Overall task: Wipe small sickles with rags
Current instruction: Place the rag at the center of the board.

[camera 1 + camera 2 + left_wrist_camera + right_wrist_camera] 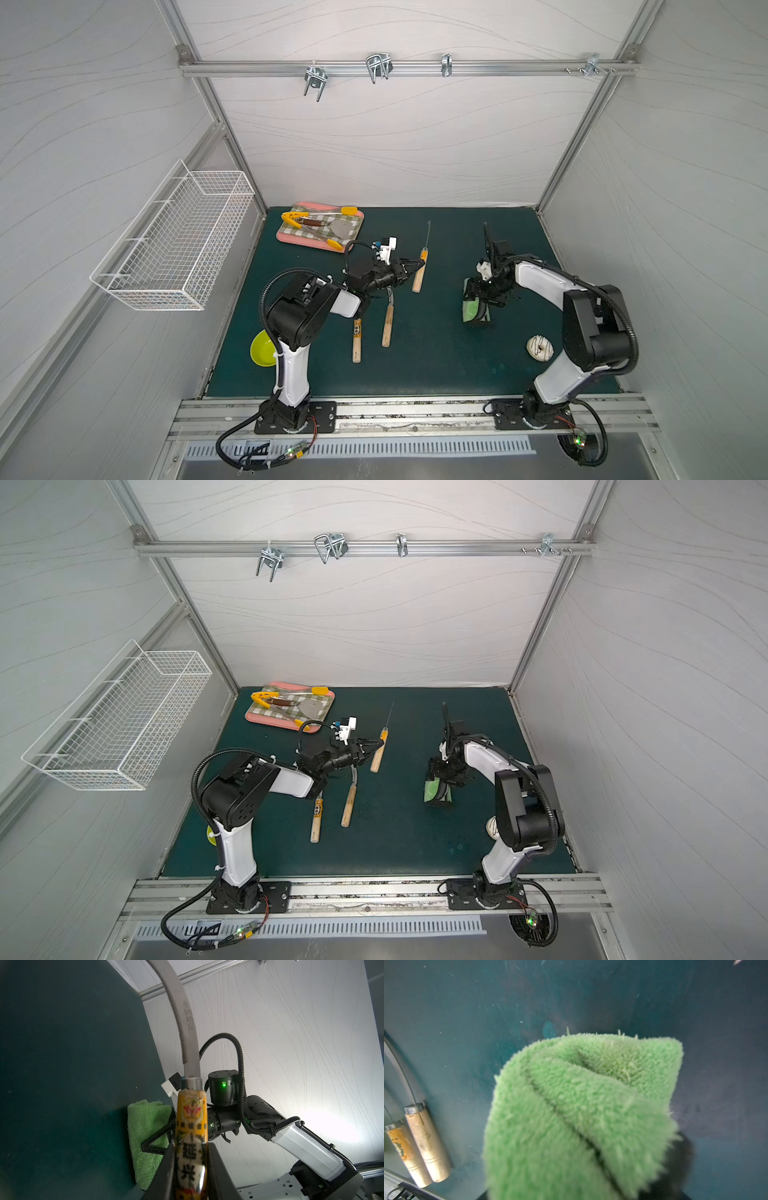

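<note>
Small sickles come three here. Nearest the near edge of the tabletop (436,365), toward its left side, the labelled sickle (356,340) and the plain sickle (387,324) lie flat side by side, not touching, with handles toward that edge. No arm or cloth is on them.

A little farther in, toward the right side, the rag (471,311) sits bunched beneath the right gripper (478,297). Its jaws stand on either side of the cloth, but whether they pinch it or only stand loose about it cannot be told.

Farther still, near the middle, the left gripper (417,264) has its jaws closed tight on the orange-labelled handle of the third sickle (418,280). That sickle's grey blade runs toward the far edge.

Cloth and blade are well apart, so no wiping contact exists now. By my reading the work stands at bringing the two together. Nothing shows whether any of the three blades has been wiped.
</note>
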Available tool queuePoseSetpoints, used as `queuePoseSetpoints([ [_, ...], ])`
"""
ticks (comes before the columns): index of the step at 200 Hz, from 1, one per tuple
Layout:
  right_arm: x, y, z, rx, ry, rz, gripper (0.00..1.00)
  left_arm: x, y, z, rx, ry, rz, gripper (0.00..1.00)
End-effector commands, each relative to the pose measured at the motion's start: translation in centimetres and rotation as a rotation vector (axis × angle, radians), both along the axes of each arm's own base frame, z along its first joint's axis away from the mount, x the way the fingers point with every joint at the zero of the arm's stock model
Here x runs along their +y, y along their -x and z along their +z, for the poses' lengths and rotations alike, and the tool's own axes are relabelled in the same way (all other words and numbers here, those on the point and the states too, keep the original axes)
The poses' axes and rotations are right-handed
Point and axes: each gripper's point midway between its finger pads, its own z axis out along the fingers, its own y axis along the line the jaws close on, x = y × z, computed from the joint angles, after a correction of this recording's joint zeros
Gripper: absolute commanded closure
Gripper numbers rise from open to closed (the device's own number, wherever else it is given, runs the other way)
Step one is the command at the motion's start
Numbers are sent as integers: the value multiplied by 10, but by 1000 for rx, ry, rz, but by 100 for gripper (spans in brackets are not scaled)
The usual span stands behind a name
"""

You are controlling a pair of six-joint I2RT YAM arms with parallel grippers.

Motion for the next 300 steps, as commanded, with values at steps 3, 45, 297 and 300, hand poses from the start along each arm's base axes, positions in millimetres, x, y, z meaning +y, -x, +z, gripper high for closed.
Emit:
queuePoseSetpoints([
  [3,-7,-2,15,-32,29,2,24,2,6,27,-92,36,-20,100],
  [45,-9,-5,10,-27,49,3,19,2,6,28,-93,37,-21,100],
  [297,45,-20,130,-360,-359,35,24,-5,14,21,-90,21,-56,100],
  [300,50,-20,136,-366,-391,40,24,-6,14,21,-91,20,-57,100],
])
